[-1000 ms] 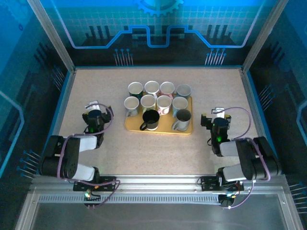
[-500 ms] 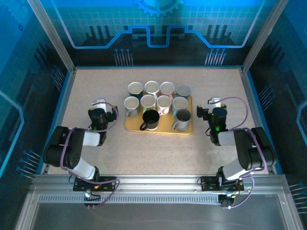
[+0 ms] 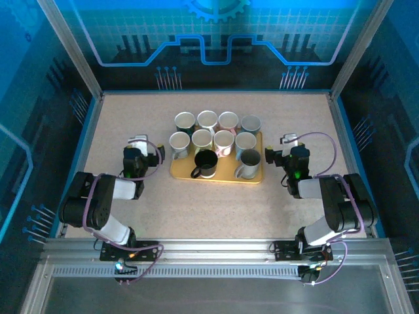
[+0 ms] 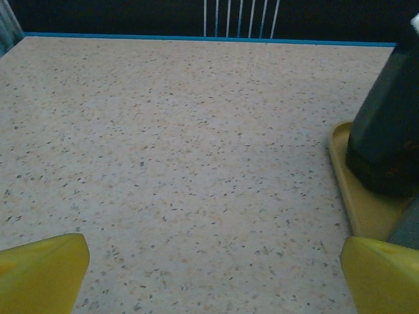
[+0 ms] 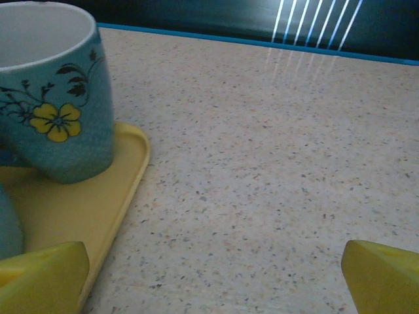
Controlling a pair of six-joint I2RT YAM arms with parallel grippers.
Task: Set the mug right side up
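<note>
The target sits somewhere in the cluster of mugs (image 3: 224, 141) on the yellow tray (image 3: 226, 173), mid-table (image 3: 131, 111). From overhead every mouth appears to face up, so which one stands inverted cannot be told.

The flowered teal mug (image 5: 59, 111) at the tray's far right corner is plainly upright. The dark mug (image 4: 386, 131) on the tray's left edge is cut off at the top, so its orientation is unclear.

The left gripper (image 3: 139, 147) hovers just off the tray's left edge, fingers spread wide and nothing between them. The right gripper (image 3: 290, 149) hangs off the right edge, likewise released and empty.

To do this well, the flat base should probably be identified first. Then come in from the side, clamp the wall, and lift clear before rolling the wrist. These mugs stand packed close, and a turn made low would likely knock a neighbour.
</note>
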